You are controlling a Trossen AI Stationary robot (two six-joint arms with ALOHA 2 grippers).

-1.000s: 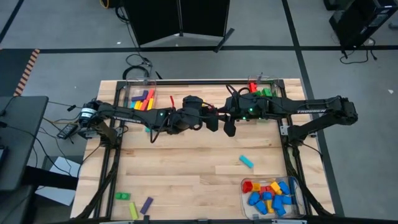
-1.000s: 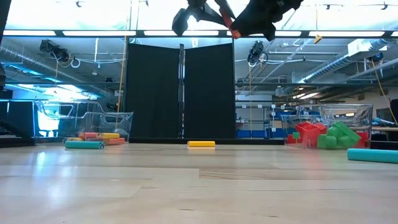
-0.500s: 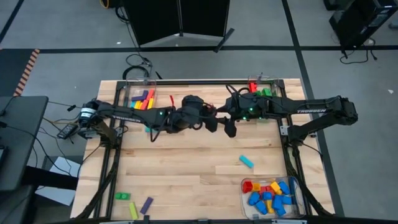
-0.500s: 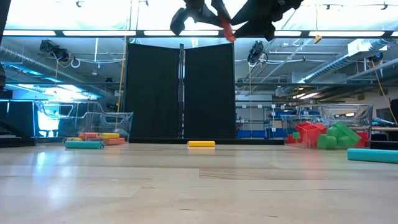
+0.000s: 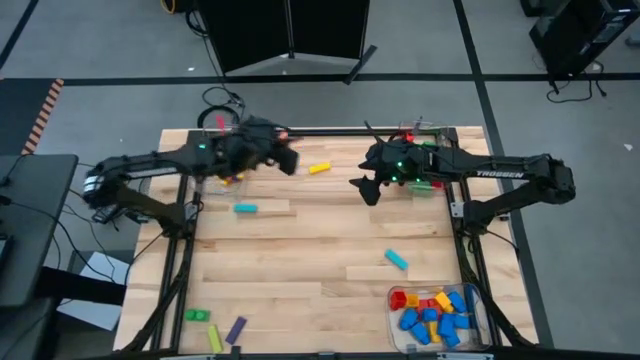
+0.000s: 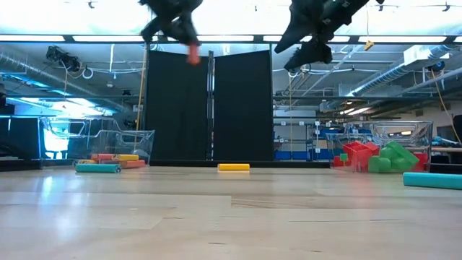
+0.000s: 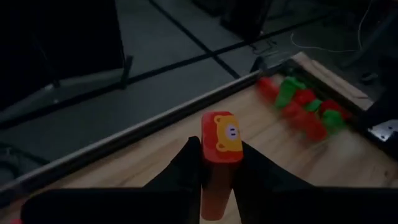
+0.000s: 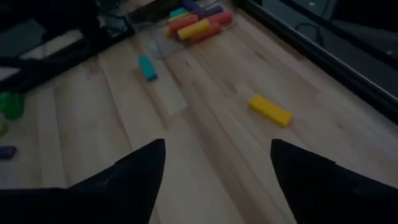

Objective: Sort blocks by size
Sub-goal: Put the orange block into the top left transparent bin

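Left gripper (image 7: 214,163) pinches a long red block (image 7: 219,158) with a yellow bear-face end, fingers (image 7: 186,165) pressed on both its sides; it hangs high over the far-left part of the table (image 5: 320,260), just beside the far-left clear bin (image 5: 222,158) holding long bars. Right gripper (image 8: 214,165) empty, fingers (image 8: 140,171) spread wide — raised above the far-middle of the table, next to the far-right bin (image 6: 401,148) of red and green bricks (image 6: 379,157).

Loose on the wood: a yellow block (image 5: 319,168) between the two grippers, near the far edge; a teal bar (image 5: 245,208) below the left arm; another teal block (image 5: 397,260) right of centre. Near-left corner has a green block (image 5: 197,315), a yellow one (image 5: 214,339) and a purple one (image 5: 236,329) close together. Near-right bin (image 5: 478,300) holds mostly blue, red and yellow short blocks. Nothing lies directly under either gripper. Beyond the table — a black panel (image 6: 209,108) and workshop shelving.
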